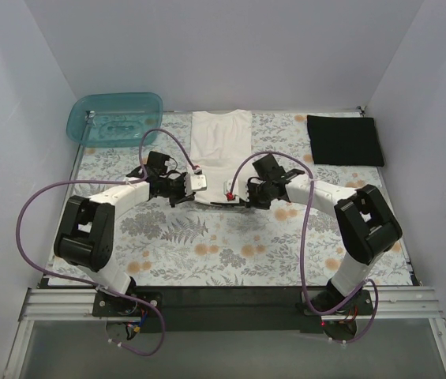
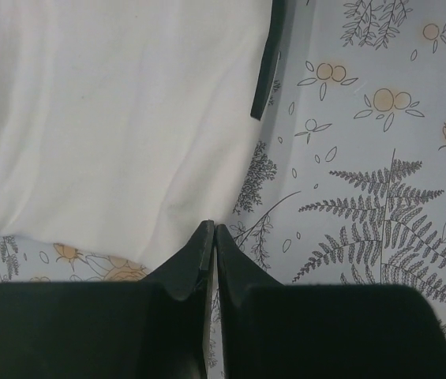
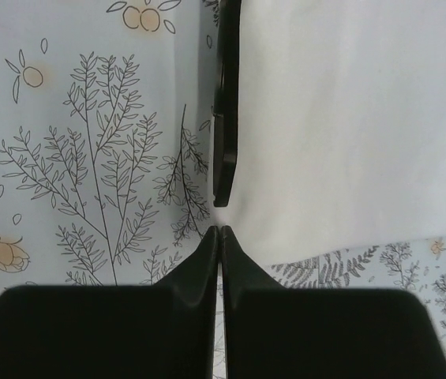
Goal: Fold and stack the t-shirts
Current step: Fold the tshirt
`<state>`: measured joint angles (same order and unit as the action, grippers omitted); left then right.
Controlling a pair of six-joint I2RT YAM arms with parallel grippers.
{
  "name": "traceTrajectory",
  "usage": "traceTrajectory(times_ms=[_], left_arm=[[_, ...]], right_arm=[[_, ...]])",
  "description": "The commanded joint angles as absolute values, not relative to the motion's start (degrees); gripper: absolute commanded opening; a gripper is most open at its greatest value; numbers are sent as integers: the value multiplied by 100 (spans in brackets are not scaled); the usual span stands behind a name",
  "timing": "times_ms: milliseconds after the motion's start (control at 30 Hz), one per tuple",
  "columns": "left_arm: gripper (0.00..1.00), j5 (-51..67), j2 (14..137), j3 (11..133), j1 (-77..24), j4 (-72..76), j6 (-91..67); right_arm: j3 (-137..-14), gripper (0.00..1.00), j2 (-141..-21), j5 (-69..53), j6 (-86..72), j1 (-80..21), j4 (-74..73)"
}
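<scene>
The cream-white t-shirt (image 1: 221, 138) lies folded into a long strip at the back middle of the floral cloth. My left gripper (image 1: 200, 189) and right gripper (image 1: 237, 194) face each other at its near edge. In the left wrist view my left gripper (image 2: 211, 229) is shut with its tips on the shirt's (image 2: 104, 118) near corner, and creases run to the tips. In the right wrist view my right gripper (image 3: 220, 230) is shut on the shirt's (image 3: 349, 118) other near corner. The black t-shirt (image 1: 345, 140) lies folded at the back right, apart from both grippers.
A translucent teal tub (image 1: 116, 118) stands at the back left corner. The grey-and-orange floral cloth (image 1: 207, 245) covers the table. White walls close in the back and both sides. Each wrist view shows a black strip (image 2: 267, 71) (image 3: 226, 110) along the shirt's edge.
</scene>
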<state>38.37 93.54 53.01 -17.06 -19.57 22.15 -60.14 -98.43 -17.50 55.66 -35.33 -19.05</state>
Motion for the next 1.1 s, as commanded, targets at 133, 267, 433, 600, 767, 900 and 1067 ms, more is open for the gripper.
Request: traceTrajectory(times_ms=[133, 267, 433, 600, 767, 900, 1067], left_arm=[[0, 4052, 9027, 5546, -1608, -2259, 2232], [0, 4262, 8816, 5651, -1608, -2504, 2223], [0, 4368, 8369, 5643, -1626, -3101, 2285], [0, 4280, 7841, 5406, -1810, -3742, 2365], [0, 4517, 7024, 5247, -1995, -4411, 2039], [0, 4790, 6619, 5422, -2030, -5340, 1784], [0, 4764, 6802, 6230, -2022, -5652, 1310]], right_arm=[[-6310, 1, -9413, -1872, 5599, -3410, -2337], [-6328, 1, -9229, -2021, 5607, -3419, -2505], [-6267, 1, -8807, -2197, 5564, -3436, -2821], [-6003, 1, -8298, -2302, 5572, -3498, -3321], [-5705, 1, -7456, -2549, 5415, -3858, -3919], [-5616, 1, -6839, -2680, 5055, -4262, -4288], [-6177, 1, -6968, -2549, 4895, -4289, -4447]])
